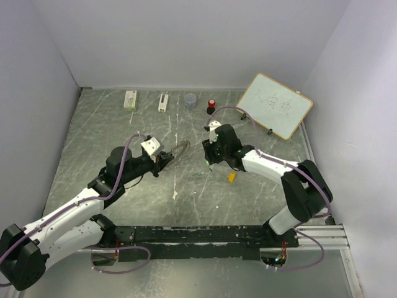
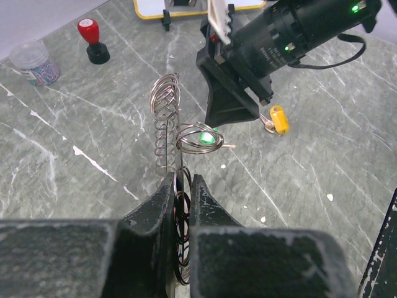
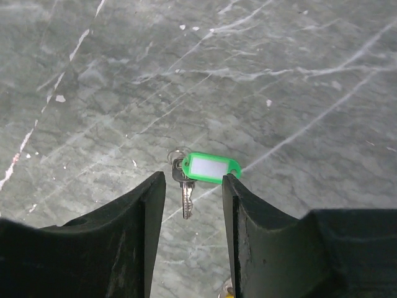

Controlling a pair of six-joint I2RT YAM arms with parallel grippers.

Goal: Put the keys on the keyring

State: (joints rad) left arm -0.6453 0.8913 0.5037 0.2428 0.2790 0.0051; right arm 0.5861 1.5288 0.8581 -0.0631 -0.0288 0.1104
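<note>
My left gripper (image 2: 183, 180) is shut on the keyring (image 2: 166, 124), a thin metal ring crowded with small wire loops, and holds it upright and edge-on; it also shows in the top view (image 1: 180, 149). My right gripper (image 3: 193, 180) is open and hangs just above the green key (image 3: 213, 167), a green tag with a metal key lying flat on the table between the fingertips. The green tag also shows past the ring in the left wrist view (image 2: 209, 138). The yellow-orange key (image 1: 231, 177) lies on the table just right of the right gripper (image 1: 210, 160) and shows in the left wrist view (image 2: 278, 119).
At the back stand a red-topped black knob (image 1: 211, 105), a small grey cup (image 1: 190, 100), two white items (image 1: 130, 100) (image 1: 163, 102) and a tilted whiteboard (image 1: 275, 105). White walls enclose the table on three sides.
</note>
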